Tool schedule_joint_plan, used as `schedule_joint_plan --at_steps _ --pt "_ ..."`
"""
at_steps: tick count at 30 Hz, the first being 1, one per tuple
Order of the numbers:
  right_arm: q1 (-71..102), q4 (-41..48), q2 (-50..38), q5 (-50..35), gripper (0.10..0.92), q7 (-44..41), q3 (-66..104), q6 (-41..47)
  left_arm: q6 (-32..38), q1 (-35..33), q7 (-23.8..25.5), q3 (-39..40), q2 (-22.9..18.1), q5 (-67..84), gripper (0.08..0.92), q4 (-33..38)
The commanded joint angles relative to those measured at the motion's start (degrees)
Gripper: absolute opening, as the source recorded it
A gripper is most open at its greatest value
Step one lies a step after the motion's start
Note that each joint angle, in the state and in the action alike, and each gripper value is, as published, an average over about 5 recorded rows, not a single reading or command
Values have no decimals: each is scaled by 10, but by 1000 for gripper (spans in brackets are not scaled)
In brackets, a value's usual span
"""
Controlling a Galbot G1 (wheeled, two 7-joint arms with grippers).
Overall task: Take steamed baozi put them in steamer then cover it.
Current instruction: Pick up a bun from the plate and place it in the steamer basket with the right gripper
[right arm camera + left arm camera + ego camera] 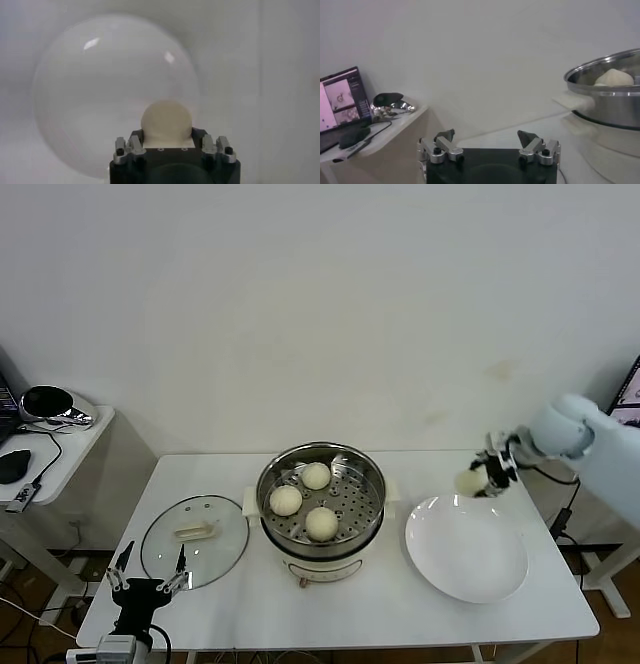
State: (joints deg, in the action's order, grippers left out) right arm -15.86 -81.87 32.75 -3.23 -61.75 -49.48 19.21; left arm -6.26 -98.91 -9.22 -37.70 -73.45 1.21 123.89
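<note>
- Baozi number four (468, 482) sits tight between the fingers of my right gripper (480, 481). My jaws are closed on it, one on each side.
- From my right wrist, this bun (166, 120) is round and cream-white, and it fills the gap right in front of my jaws.
- I hold it up in the air, over the far edge of the white plate (466, 549). It does not touch the plate.
- From my right wrist, the plate (90, 95) lies under the bun, and it has nothing on it.
- Three more buns (303, 499) are in the steamer (320, 504), resting on the tray with the little holes. They sit near each other but apart.
- The steamer is on the table, off to the left of my right jaws, just past the plate.
- The cover (195, 539) lies flat on the table on the far side of the steamer from my right jaws. It is not on the steamer.
- My left gripper (147, 582) waits up in the air at the near edge of the table, just in front of the cover. Its jaws are wide apart and hold nothing.
- From my left wrist, the left fingers (445, 136) are spread, and the steamer (607, 95) is off to one side with a bun (614, 77) peeking over its rim.
</note>
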Motion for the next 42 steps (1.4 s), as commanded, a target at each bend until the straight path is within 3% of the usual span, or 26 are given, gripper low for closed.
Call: schedule_joint_plan --at_steps 1,8,16,42 --pt "-227 -42 125 -203 596 58 -180 95 -1 -1 0 0 1 0 823 1" --pt "-219 -10 232 -277 602 105 -221 138 0 0 0 -3 2 3 823 -4" --pt "-176 15 296 -287 602 125 -230 174 1 0 0 -12 2 7 823 -7" --pt "-91 60 304 -166 602 108 -238 172 2 3 -1 -13 -2 10 823 -8"
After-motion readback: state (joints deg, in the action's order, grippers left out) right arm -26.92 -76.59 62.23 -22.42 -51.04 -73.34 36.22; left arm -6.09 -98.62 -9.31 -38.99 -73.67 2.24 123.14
